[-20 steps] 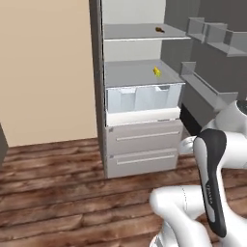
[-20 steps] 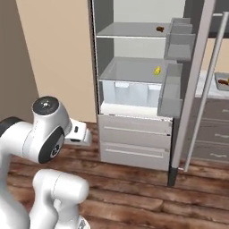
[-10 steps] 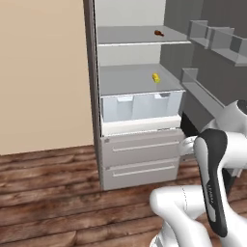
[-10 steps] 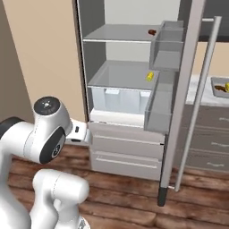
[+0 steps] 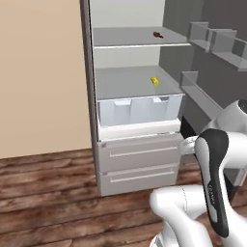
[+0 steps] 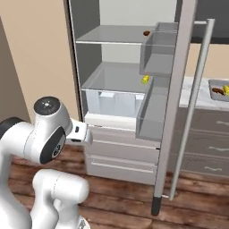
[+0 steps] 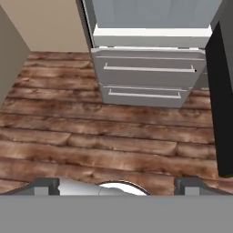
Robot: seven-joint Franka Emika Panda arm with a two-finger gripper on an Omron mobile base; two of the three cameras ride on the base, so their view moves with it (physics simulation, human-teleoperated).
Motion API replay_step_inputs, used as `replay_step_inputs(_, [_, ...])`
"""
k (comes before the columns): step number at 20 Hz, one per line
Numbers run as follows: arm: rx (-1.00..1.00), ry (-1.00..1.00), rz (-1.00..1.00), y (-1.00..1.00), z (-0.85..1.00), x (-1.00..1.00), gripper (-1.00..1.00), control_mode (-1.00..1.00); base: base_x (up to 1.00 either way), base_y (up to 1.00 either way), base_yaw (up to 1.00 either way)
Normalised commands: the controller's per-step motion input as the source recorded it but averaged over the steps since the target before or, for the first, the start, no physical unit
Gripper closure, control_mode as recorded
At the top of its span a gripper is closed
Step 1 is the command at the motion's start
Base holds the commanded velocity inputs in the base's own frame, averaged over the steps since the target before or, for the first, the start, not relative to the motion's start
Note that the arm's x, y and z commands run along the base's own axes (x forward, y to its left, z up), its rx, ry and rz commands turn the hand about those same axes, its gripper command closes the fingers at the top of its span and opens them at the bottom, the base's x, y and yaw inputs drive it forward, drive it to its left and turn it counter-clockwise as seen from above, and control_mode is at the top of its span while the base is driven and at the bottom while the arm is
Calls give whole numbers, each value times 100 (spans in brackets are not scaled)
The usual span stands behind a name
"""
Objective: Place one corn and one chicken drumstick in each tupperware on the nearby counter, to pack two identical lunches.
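A yellow corn (image 5: 155,80) lies on the middle shelf of the open fridge, seen again as the corn (image 6: 145,79) in the right base view. On the top shelf rests a brown chicken drumstick (image 5: 157,34), the same drumstick (image 6: 146,33) from the other side. At the far right, a grey tupperware (image 6: 214,83) sits on the marble counter (image 6: 197,96), holding a brown piece and a yellow piece. My gripper (image 7: 117,185) is open, its fingertips (image 7: 45,185) wide apart and empty. It hangs low in front of the fridge drawers, well short of the shelves.
The fridge door (image 6: 176,103) stands open to the right with its long bar handle (image 6: 194,103) and door bins. Two grey drawers (image 7: 145,73) sit below a pale crisper box (image 5: 140,108). Wooden floor (image 7: 91,132) lies ahead, with a beige wall (image 5: 43,72) to the left.
The whole picture has shifted and the fridge looks larger, so the base has driven closer. The corn and drumstick lie where they were, and the gripper stays open.
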Motion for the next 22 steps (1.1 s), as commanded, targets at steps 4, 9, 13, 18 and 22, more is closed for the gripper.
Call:
replay_step_inputs(4, [0, 0, 0, 0, 0, 0, -100, 100, 73, 0, 0])
replay_step_inputs(9, [0, 0, 0, 0, 0, 0, -100, 100, 85, -3, 0])
replay_step_inputs(13, [0, 0, 0, 0, 0, 0, -100, 100, 84, -16, 0])
replay_step_inputs(18, [0, 0, 0, 0, 0, 0, -100, 100, 85, -15, 0])
replay_step_inputs(22, [0, 0, 0, 0, 0, 0, -100, 100, 85, -18, 0])
